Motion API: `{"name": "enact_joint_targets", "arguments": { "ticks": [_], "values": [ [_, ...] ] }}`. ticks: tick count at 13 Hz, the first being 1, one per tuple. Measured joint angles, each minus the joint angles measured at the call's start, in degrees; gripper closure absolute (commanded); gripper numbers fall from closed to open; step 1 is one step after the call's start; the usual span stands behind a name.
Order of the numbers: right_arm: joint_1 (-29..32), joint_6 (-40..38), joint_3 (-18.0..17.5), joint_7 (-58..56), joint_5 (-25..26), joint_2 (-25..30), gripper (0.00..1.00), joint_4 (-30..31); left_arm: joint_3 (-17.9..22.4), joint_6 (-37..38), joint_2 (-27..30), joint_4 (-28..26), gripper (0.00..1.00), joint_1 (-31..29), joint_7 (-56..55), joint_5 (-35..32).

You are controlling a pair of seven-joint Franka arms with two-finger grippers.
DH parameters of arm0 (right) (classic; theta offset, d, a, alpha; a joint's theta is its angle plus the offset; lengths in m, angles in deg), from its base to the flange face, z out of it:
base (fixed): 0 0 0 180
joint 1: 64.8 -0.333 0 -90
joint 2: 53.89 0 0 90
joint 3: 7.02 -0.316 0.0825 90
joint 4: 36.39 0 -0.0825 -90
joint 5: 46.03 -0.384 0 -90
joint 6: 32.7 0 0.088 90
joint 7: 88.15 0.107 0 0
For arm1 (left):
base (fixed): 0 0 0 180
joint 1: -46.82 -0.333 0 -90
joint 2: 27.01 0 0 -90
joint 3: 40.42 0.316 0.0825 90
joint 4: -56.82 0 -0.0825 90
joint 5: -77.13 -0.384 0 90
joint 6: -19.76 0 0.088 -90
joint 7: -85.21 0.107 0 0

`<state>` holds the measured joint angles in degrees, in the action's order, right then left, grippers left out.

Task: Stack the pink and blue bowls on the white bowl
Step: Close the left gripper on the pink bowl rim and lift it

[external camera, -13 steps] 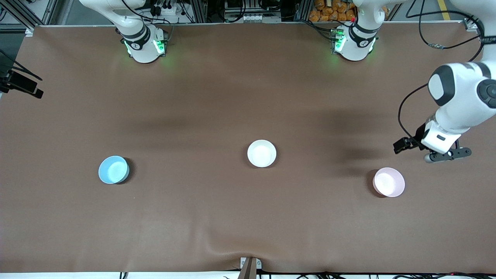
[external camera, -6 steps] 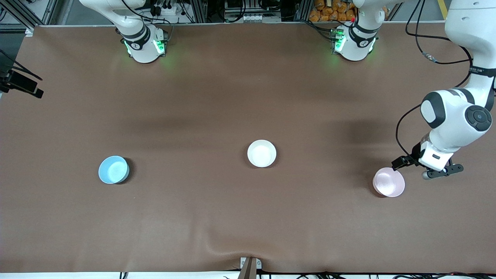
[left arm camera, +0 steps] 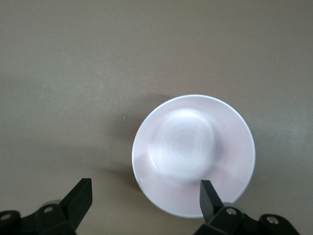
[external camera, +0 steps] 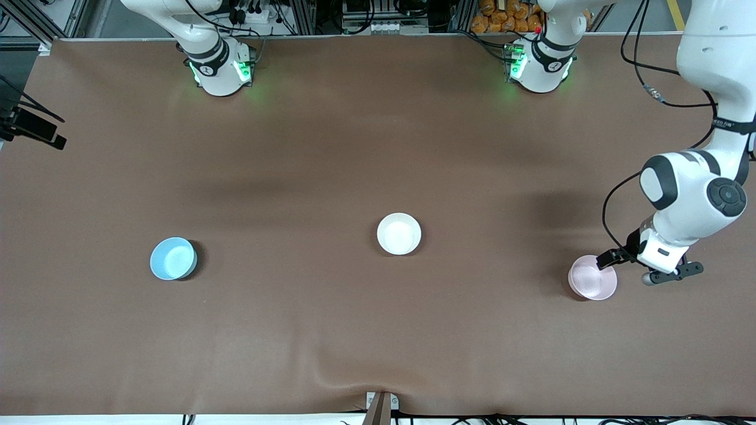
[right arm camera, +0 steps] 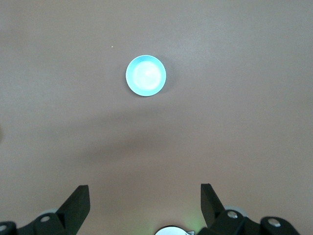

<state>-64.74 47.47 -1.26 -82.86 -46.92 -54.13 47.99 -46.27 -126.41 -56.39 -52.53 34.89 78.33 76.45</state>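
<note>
The pale pink bowl [external camera: 592, 277] [left arm camera: 193, 152] sits toward the left arm's end of the table. My left gripper [external camera: 670, 274] [left arm camera: 145, 196] hangs low over its rim, open, one finger over the bowl and the other over bare cloth, holding nothing. The white bowl [external camera: 399, 234] stands mid-table. The sky blue bowl [external camera: 173, 258] [right arm camera: 145, 75] sits toward the right arm's end. My right gripper [right arm camera: 144, 200] is open and empty, high above the table near its base; it shows at the left edge of the front view.
A brown cloth [external camera: 378, 147] covers the table and wrinkles at its edge nearest the front camera. There a small camera mount [external camera: 378, 407] stands. Both arm bases [external camera: 221, 71] stand along the farthest edge.
The left arm has come down and moved toward the pink bowl, so its gripper now hangs over the rim. The bowls and the right arm have not moved.
</note>
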Motion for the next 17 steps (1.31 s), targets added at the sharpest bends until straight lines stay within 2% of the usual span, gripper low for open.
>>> {"name": "enact_joint_targets", "arguments": {
  "ticks": [1, 2, 3, 5, 6, 11, 14, 17],
  "values": [
    [0.00, 0.00, 0.00, 0.00, 0.00, 0.00, 0.00, 0.00, 0.00, 0.00, -1.36, 1.03, 0.24, -0.07, 0.00, 0.01],
    [0.00, 0.00, 0.00, 0.00, 0.00, 0.00, 0.00, 0.00, 0.01, 0.00, -2.69, 1.99, 0.35, -0.19, 0.00, 0.01],
    [0.00, 0.00, 0.00, 0.00, 0.00, 0.00, 0.00, 0.00, 0.02, 0.00, -3.72, 2.75, 0.60, -0.36, 0.00, 0.01],
    [0.00, 0.00, 0.00, 0.00, 0.00, 0.00, 0.00, 0.00, 0.05, 0.00, -4.77, 3.35, 0.97, -0.53, 0.25, 0.01],
    [0.00, 0.00, 0.00, 0.00, 0.00, 0.00, 0.00, 0.00, 0.06, 0.01, -5.05, 3.35, 1.00, -0.55, 0.36, 0.01],
    [0.00, 0.00, 0.00, 0.00, 0.00, 0.00, 0.00, 0.00, -0.04, 1.15, -4.95, 4.10, 1.00, -0.57, 2.83, 0.01],
    [0.00, -0.01, -0.01, 0.00, 0.00, 0.00, 0.00, 0.00, -0.48, 8.85, -1.18, 6.86, 1.00, -0.50, 3.50, 0.00],
    [0.00, -0.01, -0.01, 0.00, 0.00, 0.00, 0.00, 0.00, -4.57, 17.11, 3.76, 9.20, 1.00, -0.37, 2.37, 0.01]
  ]
}}
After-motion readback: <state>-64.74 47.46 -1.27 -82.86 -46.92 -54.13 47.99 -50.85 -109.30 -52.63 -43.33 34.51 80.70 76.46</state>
